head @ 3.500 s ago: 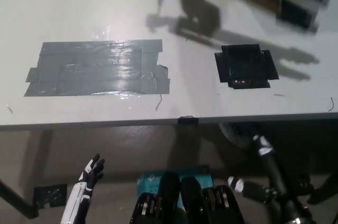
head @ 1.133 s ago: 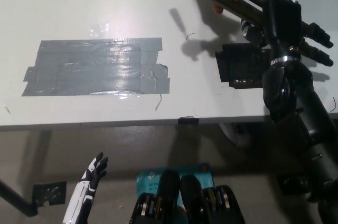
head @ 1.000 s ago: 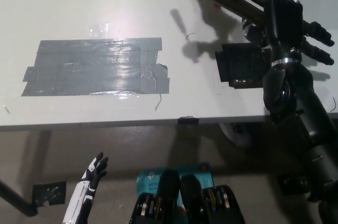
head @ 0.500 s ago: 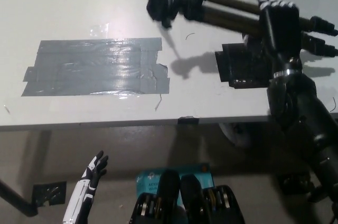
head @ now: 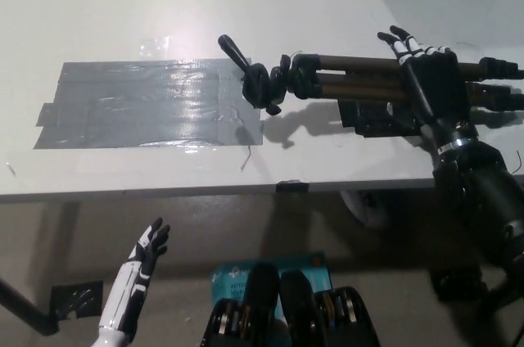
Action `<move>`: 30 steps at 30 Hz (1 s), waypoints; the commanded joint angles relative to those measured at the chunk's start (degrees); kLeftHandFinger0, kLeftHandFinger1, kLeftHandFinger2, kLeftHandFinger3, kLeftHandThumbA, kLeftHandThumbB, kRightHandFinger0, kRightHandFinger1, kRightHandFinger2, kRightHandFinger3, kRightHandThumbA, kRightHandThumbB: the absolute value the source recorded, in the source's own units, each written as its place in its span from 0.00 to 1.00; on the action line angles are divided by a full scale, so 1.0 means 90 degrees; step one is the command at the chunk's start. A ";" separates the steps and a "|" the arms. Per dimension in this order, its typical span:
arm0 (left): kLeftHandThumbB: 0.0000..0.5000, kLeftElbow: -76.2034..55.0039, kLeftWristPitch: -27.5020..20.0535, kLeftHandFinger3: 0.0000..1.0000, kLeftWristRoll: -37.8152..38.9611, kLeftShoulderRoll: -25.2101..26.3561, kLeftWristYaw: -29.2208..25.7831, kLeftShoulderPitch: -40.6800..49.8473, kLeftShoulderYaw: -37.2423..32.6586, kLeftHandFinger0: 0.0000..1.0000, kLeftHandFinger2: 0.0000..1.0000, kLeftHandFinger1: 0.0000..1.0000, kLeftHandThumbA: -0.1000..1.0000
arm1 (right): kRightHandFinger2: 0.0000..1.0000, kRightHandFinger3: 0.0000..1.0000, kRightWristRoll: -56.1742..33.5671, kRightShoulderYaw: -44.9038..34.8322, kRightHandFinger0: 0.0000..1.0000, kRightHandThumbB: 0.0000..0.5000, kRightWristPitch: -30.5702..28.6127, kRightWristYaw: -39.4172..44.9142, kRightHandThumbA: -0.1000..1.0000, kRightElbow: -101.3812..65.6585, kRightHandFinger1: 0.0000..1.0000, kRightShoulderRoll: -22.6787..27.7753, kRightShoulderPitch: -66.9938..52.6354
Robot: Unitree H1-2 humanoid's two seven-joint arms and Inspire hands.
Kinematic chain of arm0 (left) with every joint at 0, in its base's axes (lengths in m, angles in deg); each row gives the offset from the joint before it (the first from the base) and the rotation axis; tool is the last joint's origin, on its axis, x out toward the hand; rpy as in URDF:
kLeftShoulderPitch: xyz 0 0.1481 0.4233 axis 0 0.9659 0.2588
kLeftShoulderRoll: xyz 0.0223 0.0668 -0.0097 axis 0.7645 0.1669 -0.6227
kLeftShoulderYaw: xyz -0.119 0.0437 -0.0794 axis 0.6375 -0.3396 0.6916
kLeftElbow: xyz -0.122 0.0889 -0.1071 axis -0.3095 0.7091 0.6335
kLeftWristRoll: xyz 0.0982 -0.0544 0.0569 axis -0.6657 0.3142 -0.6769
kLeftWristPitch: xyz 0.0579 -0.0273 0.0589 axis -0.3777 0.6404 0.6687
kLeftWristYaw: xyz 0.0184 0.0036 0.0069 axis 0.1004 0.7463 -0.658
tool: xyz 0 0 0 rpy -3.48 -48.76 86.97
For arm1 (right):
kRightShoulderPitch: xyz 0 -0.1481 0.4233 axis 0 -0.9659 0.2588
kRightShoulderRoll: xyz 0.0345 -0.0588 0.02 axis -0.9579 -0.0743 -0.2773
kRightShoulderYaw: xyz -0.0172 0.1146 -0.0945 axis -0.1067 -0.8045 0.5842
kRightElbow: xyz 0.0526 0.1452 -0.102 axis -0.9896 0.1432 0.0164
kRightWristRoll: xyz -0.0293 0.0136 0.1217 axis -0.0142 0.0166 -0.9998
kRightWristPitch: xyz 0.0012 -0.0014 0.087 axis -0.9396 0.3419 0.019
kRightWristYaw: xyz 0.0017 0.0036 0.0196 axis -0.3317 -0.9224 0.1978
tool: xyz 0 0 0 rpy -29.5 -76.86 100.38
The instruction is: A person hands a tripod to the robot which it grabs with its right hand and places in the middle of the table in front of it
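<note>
So the tripod (head: 352,77) was seen lying sideways over the right part of the white counter (head: 123,3). Its legs were folded together and pointed toward picture right. Its black head, with a thin handle sticking up and to the left, was pointed toward the middle. The head was lined up right at the right-hand edge of the big grey tape patch (head: 147,105) stuck on the counter. A dark shadow was thrown on the counter just under the head, so the head end looked to be held a bit above the surface, though whether any part was touching couldn't really be told.

The right robot hand (head: 434,81) was wrapped around the folded legs well back from the head, with the tripod gripped in it. The black-tipped fingers (head: 399,38) were seen poking out over the top of the legs. A black tape patch (head: 381,124) was partly covered by the legs and the hand, with just its lower edge left showing.

The left robot hand (head: 149,249) was parked at the lower left, below the counter's near edge, with fingers spread and nothing held in it.

A small black bit of tape (head: 291,186) was stuck on the counter's front edge, and a teal box (head: 233,272) was spotted on the floor underneath.
</note>
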 commanded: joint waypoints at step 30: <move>0.57 0.0035 -0.0274 1.00 0.0066 0.0211 0.0199 -0.0260 -0.0049 1.00 1.00 1.00 1.00 | 1.00 1.00 -0.4143 -0.0778 1.00 1.00 0.3421 0.8407 0.67 -0.7200 1.00 0.2365 0.0433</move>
